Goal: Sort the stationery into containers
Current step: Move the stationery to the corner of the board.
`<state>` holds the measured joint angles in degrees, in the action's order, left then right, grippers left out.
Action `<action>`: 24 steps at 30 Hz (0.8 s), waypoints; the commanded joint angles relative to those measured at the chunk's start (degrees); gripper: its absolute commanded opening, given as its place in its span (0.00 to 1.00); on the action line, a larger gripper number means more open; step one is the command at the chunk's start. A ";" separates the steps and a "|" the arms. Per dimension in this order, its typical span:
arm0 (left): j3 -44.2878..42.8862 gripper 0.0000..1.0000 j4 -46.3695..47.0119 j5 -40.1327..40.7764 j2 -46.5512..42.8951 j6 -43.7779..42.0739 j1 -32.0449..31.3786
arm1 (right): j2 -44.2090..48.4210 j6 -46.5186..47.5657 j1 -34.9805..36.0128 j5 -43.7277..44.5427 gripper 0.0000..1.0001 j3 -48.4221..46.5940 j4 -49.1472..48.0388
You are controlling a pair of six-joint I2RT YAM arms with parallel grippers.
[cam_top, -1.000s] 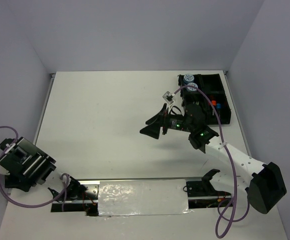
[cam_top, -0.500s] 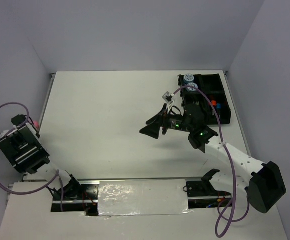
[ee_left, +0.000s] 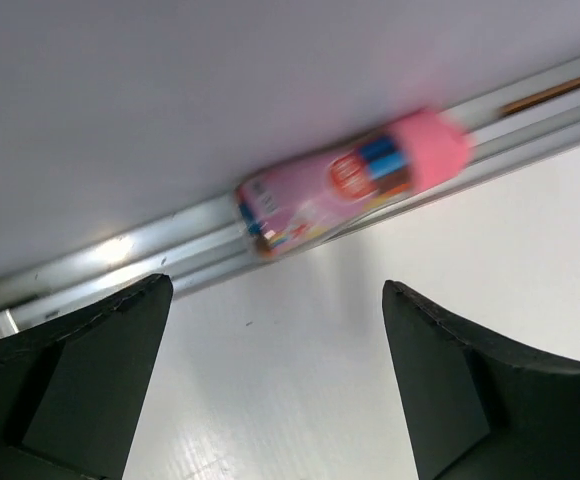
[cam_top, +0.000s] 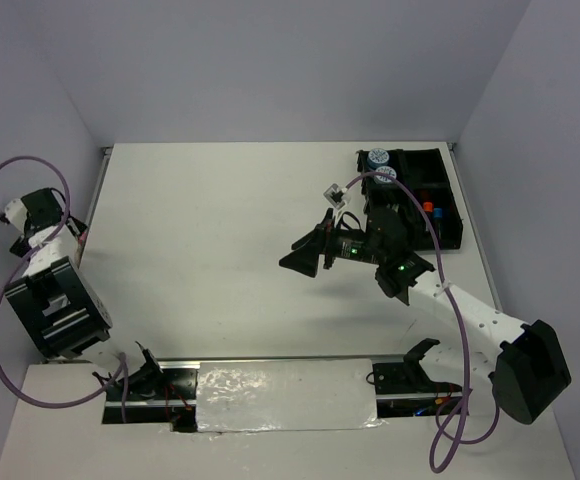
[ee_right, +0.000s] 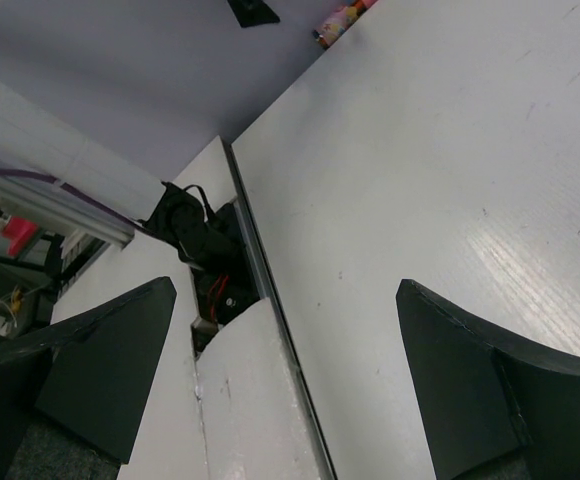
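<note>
1. Bottle (ee_left: 355, 185): pink body, pink cap at its right end in the left wrist view. The label has red, blue and brown patches. It is blurred and the print is unreadable.
2. It lies on its side along the metal rail (ee_left: 120, 255) at the left edge of the desk (cam_top: 220, 250), right against the wall (ee_left: 170, 80).
3. Left tool (ee_left: 275, 305): jaws wide, nothing between them. It points at the bottle, which sits just ahead of the fingertips without touching them.
4. Top view: the left arm stands up over the desk's left edge. The bottle shows there only as a pink speck beside the wrist.
5. Right tool (cam_top: 307, 250): jaws wide and empty. It hovers over mid-desk pointing left, well apart from the bottle.
6. Right wrist view: bare desk shows between the fingers, and the bottle is a tiny coloured speck at the far edge.
7. Tray (cam_top: 454, 225): black, divided into compartments, in the far-right corner of the desk, partly hidden by the right arm.
8. Tubs (cam_top: 375, 157): two, round, blue-white patterned, side by side at the tray's far-left end.
9. Caps (cam_top: 428, 207): small orange and blue dots in a right-hand compartment. Their bodies are too small to make out.
</note>
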<state>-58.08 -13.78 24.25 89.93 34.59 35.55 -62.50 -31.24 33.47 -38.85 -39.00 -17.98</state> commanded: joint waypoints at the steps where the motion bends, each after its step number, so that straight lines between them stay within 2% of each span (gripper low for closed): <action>1: -5.18 0.99 4.72 -1.29 -3.45 -10.37 -1.71 | -0.17 -0.22 -0.25 -0.96 1.00 -2.04 -2.41; 6: -16.43 0.99 -3.18 -4.20 5.85 -15.16 -1.89 | -0.60 -0.22 -0.25 -0.96 1.00 -2.04 -2.68; 11: -18.20 0.99 -2.56 -5.53 8.76 -17.70 -5.30 | -1.75 -0.40 -0.16 -1.14 1.00 -2.48 -2.85; 15: -22.94 0.99 -5.37 -4.21 15.44 -23.06 -8.74 | -2.54 -0.48 -0.16 -1.05 1.00 -2.57 -2.77; 17: -24.09 0.99 -7.56 -3.25 17.81 -22.64 -8.92 | -2.80 -0.40 -0.16 -1.05 1.00 -2.66 -2.77; 19: -23.66 0.98 -7.49 -2.37 18.26 -22.55 -8.92 | -2.80 -0.40 -0.16 -1.14 1.00 -2.74 -2.76; 21: -21.91 0.92 -6.18 -0.09 18.00 -22.81 -9.18 | -2.71 -0.48 -0.08 -1.23 1.00 -2.57 -2.94; 24: -20.67 0.91 -5.82 2.46 18.17 -23.07 -9.27 | -2.71 -0.75 -0.08 -1.23 1.00 -2.22 -3.47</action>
<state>-78.89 -20.23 22.85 108.79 13.34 25.85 -65.17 -31.77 33.50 -39.51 -39.11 -18.22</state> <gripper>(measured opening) 0.918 0.996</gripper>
